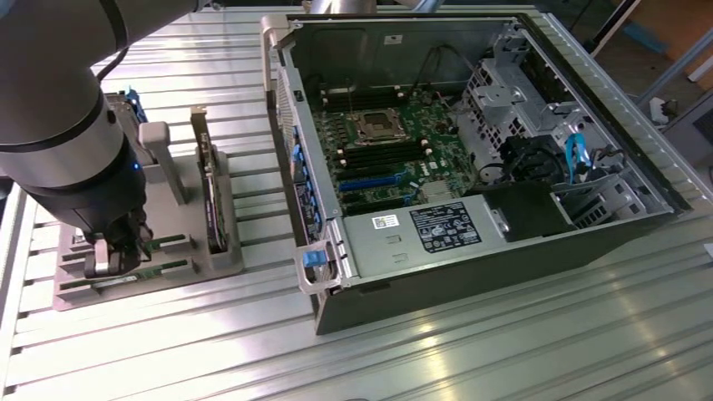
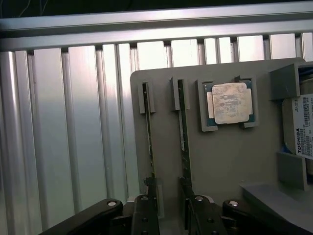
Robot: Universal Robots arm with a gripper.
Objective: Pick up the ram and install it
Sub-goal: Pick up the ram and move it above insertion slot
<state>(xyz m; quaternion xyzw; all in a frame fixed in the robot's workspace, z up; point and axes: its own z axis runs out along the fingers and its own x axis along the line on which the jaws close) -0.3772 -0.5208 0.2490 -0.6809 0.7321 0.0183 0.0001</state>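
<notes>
Two ram sticks stand on edge in slots of a grey holder tray (image 2: 230, 156): one ram stick (image 2: 149, 132) nearer the tray's edge, and a second ram stick (image 2: 184, 122) beside the silver processor chip (image 2: 227, 103). My gripper (image 2: 173, 215) hangs low over the ends of these sticks with its dark fingers (image 2: 146, 215) apart. The second stick's end runs into the gap, close to one finger; nothing is gripped. In the exterior view my gripper (image 1: 115, 259) is down at the tray (image 1: 212, 263) on the left, over a ram stick (image 1: 150, 273).
An open computer case (image 1: 535, 251) lies at the exterior view's right, its green motherboard (image 1: 385, 159) exposed. A hard drive with a white label (image 2: 303, 127) sits upright in the tray. A card (image 1: 209, 188) stands in the tray too. Ribbed metal table (image 1: 468, 351) surrounds everything.
</notes>
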